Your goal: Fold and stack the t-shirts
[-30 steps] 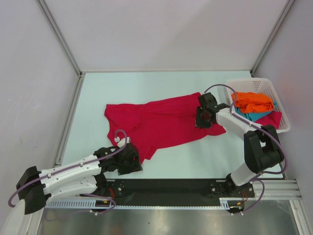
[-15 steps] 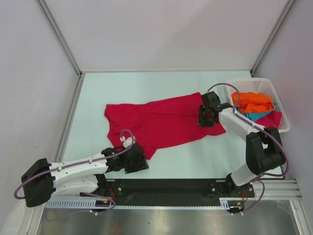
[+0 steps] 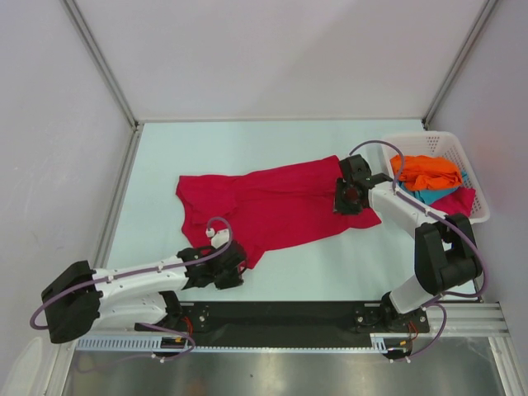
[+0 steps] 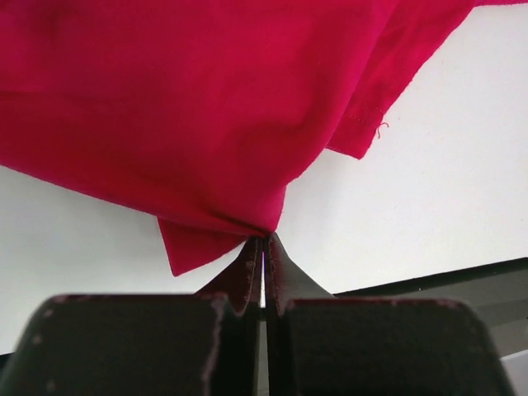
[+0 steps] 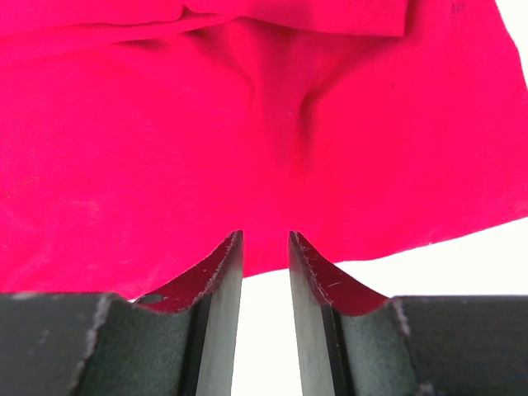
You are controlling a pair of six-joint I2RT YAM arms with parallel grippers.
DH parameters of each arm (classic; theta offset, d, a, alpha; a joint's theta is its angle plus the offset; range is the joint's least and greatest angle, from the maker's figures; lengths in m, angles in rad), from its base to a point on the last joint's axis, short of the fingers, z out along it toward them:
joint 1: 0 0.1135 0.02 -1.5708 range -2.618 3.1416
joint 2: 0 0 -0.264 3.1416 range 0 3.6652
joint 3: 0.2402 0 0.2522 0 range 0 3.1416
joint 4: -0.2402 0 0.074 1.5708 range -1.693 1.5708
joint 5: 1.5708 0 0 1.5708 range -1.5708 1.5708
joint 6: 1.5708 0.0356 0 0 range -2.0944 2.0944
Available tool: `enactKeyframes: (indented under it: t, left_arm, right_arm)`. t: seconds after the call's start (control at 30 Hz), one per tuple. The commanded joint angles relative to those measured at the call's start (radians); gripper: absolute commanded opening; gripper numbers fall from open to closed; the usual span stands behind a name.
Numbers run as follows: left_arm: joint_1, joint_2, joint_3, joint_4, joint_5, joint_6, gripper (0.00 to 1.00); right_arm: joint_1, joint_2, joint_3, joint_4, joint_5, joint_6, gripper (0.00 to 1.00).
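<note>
Crimson t-shirt: spread, creased, across the middle of the worktop; narrows to a point at lower centre of the top view.

Left tool: at that lower point, just above the black rail; pressed together, pinching the crimson t-shirt.

Right tool: over the shirt's right end, just left of the basket; spread.

Basket: upper right, against the right wall; holds an orange t-shirt on top, a teal t-shirt under it and a crimson fold at its lower right corner.

Open room: wide bare band between shirt and far edge; narrower strip to the left edge; bare band at lower centre and right, between hem and rail. Little gap between shirt and basket.

Left wrist view only: cloth puckered into the closed tips of the left tool; small flap hanging left of the pinch; stitched corner with a loose thread at upper right; bare worktop to the right.

Right wrist view only: hem of the shirt running past the fingertips of the right tool, white worktop visible in the gap; contact of pads with cloth not discernible.
</note>
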Motion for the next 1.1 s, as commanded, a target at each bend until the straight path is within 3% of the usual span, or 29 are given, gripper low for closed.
enactKeyframes:
  t: [0.0, 0.3, 0.7, 1.07]
  left_arm:
    - [-0.005, -0.048, 0.034, -0.019, -0.029, 0.017, 0.0]
    - [0.05, -0.094, 0.337, -0.284, -0.145, 0.106, 0.0]
    - [0.352, -0.046, 0.434, -0.261, -0.112, 0.271, 0.0]
    - [0.579, 0.243, 0.448, -0.07, -0.061, 0.326, 0.0]
  right_arm:
    - [-0.003, -0.032, 0.032, -0.007, 0.022, -0.016, 0.34]
    - [-0.003, -0.022, 0.034, 0.002, 0.009, -0.016, 0.33]
    - [-0.002, -0.031, 0.043, -0.012, -0.002, -0.025, 0.33]
    - [-0.003, -0.026, 0.075, -0.048, 0.013, -0.051, 0.33]
